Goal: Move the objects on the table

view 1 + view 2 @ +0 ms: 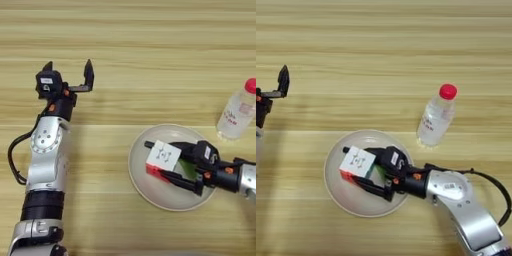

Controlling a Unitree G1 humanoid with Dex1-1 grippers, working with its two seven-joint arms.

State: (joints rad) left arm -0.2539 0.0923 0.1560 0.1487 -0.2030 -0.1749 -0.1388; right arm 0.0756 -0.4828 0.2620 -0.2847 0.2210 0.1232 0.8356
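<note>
Light tan wooden table (150,45) planks run side to side and fill both views. Toward 4 o'clock from the middle of the left eye view sits a round cream plate (145,187), and over it the right gripper (167,165) reaches in from the 3 o'clock edge, its two black fingers (373,189) spread around the white-topped red-sided puzzle cube (163,156), one along the cube's far side and one along its near side, touching it; the cube sits over the plate's centre. A patch of green block (189,170) shows just beside the cube at its 3 o'clock, mostly hidden by the gripper. The small clear plastic bottle with red cap (436,118) stands upright on the table just off the plate at its 1 o'clock. Between 10 and 11 o'clock the left gripper (67,70) hangs over bare wood, fingers spread wide and holding nothing, well apart from the plate.
</note>
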